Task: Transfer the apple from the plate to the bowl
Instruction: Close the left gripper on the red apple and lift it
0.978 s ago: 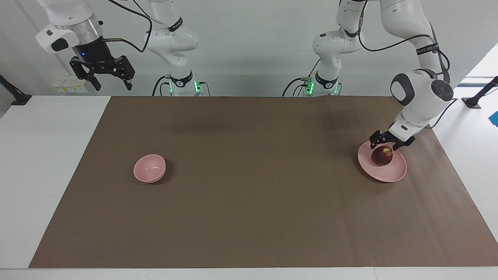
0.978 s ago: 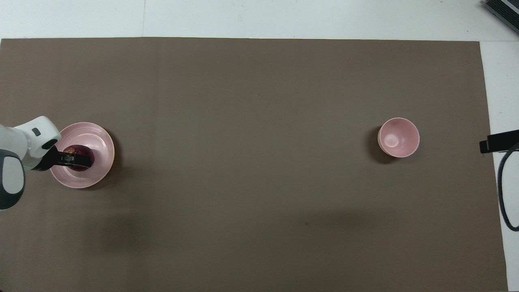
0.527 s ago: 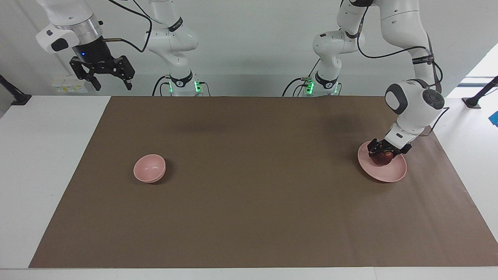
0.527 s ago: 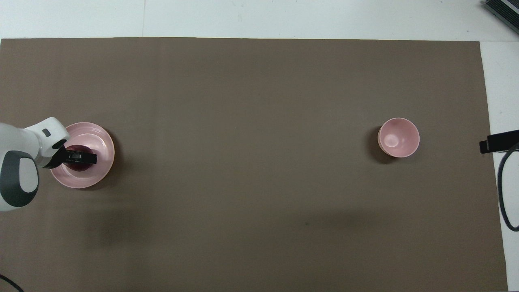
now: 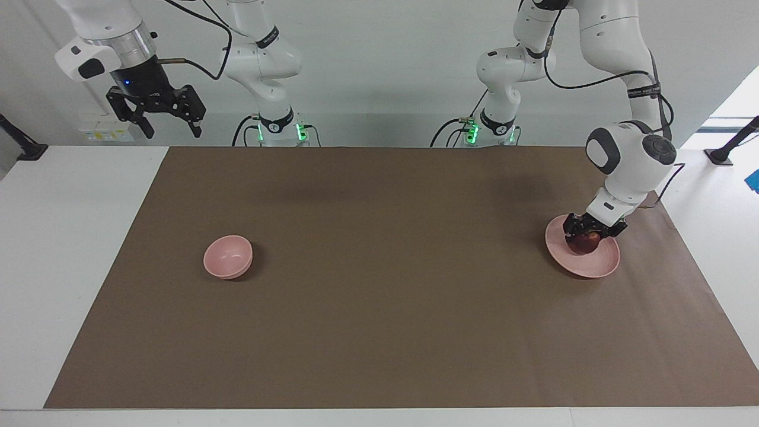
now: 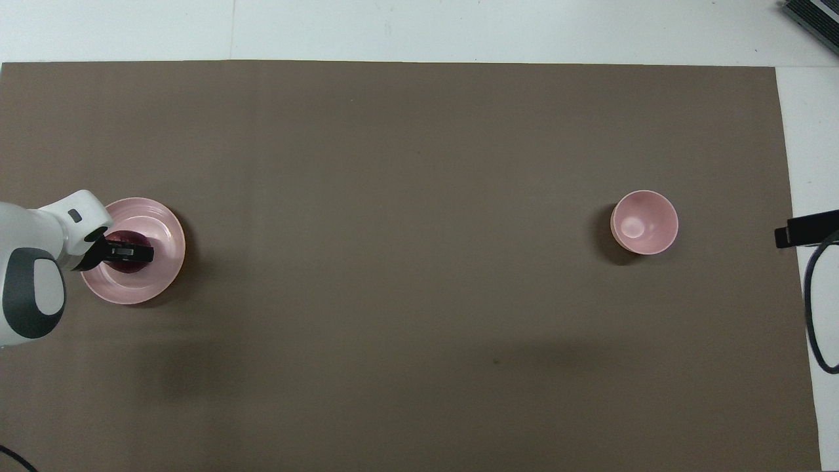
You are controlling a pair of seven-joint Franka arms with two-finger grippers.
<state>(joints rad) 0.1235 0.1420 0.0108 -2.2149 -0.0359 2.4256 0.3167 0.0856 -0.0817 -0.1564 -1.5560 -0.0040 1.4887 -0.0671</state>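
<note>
A dark red apple [image 5: 584, 242] [image 6: 126, 264] sits on the flat pink plate [image 5: 599, 264] [image 6: 160, 226] toward the left arm's end of the table. My left gripper [image 5: 588, 235] [image 6: 131, 252] is down on the plate, shut on the apple, which its fingers partly hide. The small deep pink bowl [image 5: 228, 257] [image 6: 644, 222] stands empty toward the right arm's end of the brown mat. My right gripper [image 5: 169, 126] waits raised above the table's corner near its base, fingers open and holding nothing.
A brown mat [image 5: 379, 332] covers most of the white table [image 5: 65, 237]. A black stand [image 5: 24, 145] and another black stand [image 5: 732, 145] sit at the table's two ends close to the robots. Cables [image 6: 816, 301] hang by the right arm.
The left gripper came down around the apple on the plate and closed on it. The right arm has stayed still.
</note>
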